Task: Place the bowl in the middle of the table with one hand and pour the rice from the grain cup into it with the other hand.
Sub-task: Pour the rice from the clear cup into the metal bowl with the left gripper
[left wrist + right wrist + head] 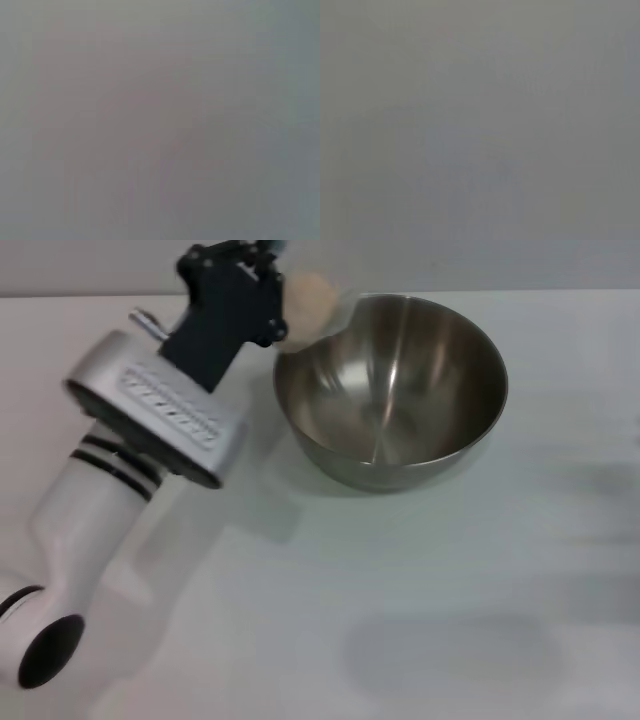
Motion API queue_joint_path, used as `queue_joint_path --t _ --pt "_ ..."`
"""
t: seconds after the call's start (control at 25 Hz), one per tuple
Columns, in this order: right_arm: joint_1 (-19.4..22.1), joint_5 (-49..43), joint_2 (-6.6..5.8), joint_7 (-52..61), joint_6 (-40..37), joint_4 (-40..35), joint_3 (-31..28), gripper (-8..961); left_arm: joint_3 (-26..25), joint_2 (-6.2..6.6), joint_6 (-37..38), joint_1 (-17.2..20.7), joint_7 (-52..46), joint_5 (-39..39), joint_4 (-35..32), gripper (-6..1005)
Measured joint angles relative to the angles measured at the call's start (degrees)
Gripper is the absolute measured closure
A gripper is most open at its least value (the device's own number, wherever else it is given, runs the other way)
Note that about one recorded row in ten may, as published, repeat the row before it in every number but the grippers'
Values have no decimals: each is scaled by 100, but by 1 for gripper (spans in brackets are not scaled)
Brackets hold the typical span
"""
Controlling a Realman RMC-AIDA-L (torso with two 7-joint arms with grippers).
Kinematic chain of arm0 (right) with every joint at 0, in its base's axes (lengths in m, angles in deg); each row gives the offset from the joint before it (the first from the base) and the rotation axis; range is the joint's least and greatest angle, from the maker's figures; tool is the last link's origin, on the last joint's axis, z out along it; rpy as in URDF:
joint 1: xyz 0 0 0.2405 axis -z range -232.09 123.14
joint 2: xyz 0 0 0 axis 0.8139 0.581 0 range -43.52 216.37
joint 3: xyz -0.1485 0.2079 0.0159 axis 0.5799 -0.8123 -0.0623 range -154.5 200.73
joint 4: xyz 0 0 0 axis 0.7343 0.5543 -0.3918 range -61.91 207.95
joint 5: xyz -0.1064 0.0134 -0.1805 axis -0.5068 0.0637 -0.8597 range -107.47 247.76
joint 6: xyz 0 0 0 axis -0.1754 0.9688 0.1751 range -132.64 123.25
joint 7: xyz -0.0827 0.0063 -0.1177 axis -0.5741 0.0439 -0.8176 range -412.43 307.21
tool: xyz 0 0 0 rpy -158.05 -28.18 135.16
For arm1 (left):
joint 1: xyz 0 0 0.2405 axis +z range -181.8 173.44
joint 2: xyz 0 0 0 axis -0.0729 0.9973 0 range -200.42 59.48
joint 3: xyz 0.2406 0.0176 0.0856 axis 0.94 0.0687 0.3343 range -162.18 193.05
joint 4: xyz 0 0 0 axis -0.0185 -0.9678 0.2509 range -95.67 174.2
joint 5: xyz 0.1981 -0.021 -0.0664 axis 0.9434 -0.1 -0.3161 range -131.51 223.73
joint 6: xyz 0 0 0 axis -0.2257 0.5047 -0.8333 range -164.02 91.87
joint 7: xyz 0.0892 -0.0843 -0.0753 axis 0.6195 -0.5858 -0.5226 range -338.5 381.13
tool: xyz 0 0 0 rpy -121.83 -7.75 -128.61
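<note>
Presently: one grain cup (pixel 318 302) with rice (pixel 308 295) held clamped by left gripper (pixel 280 300) beside one bowl (pixel 391 390) rim, near table (pixel 450 590) far edge.

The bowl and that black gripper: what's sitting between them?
In the head view, the grain cup with rice, held at the left gripper, against the bowl rim.

The white table (pixel 420 600) carries only the steel bowl (pixel 392 390), toward its far side.
</note>
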State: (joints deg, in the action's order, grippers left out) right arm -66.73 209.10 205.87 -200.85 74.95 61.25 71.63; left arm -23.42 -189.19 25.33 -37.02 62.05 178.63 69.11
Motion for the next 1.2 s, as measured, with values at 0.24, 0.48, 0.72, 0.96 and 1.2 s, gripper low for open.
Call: queue_joint_path --t 0.24,0.48,0.72,0.96,1.2 --pt "14 0 0 0 0 0 28 167 -31 -39 -638 -218 1805 2 344 972" --pt "33 0 -7 -1 50 0 22 170 64 -46 -748 -347 3460 -1 482 971" --pt "61 0 -9 -1 115 0 31 170 531 -46 -773 -462 5011 4 517 970" --pt "86 -16 -10 -1 220 0 37 170 710 -46 -1065 -574 6239 3 525 969" --pt "137 -30 -9 -2 321 0 51 170 713 -46 -1267 -743 6660 1 435 967"
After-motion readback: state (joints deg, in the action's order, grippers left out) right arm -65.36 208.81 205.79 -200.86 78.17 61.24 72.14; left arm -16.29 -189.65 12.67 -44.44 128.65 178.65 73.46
